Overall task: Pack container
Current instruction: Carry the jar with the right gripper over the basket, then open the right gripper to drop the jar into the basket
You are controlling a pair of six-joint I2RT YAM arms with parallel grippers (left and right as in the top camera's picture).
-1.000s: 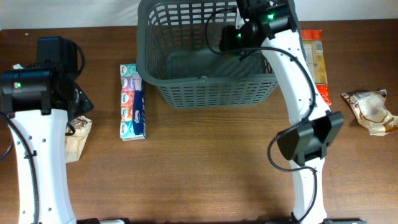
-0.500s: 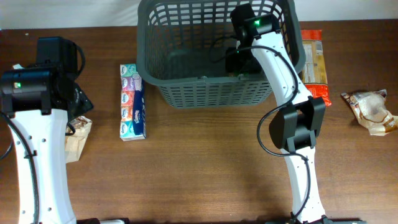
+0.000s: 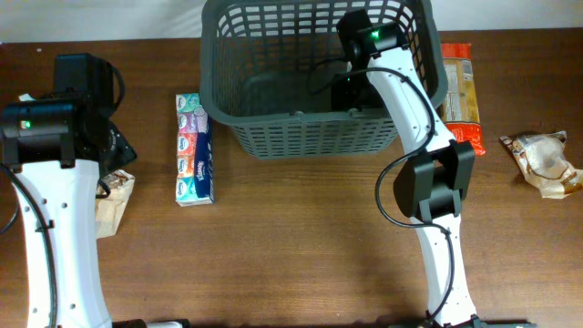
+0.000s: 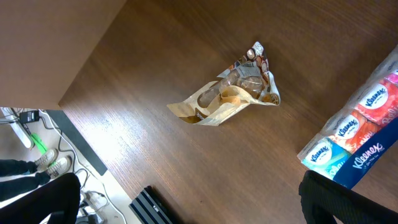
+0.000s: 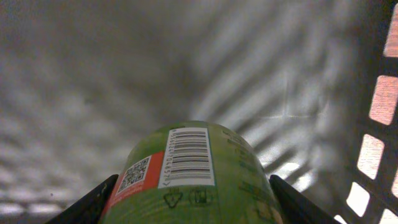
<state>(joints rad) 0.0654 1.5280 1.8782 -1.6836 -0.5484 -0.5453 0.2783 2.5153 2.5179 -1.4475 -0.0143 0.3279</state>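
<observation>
The dark grey lattice basket (image 3: 301,137) stands at the back middle of the table. My right gripper (image 3: 351,87) is down inside it, shut on a green can (image 5: 193,177) with a barcode and an orange label patch, close to the basket's solid bottom (image 5: 124,81) and its right wall (image 5: 379,124). My left gripper is open and empty at the far left, above bare table; only its dark finger edges (image 4: 348,199) show. A crumpled snack bag (image 4: 230,96) lies ahead of it. A Kleenex tissue multipack (image 3: 194,150) lies left of the basket.
An orange-red packet (image 3: 460,87) lies right of the basket. A crumpled brown-white wrapper (image 3: 544,162) lies at the far right. Cables lie on the floor beyond the table's front edge.
My right arm has swung from above the basket's back right rim down into the basket with the can. In the last half second it barely moved. The left arm is still.
</observation>
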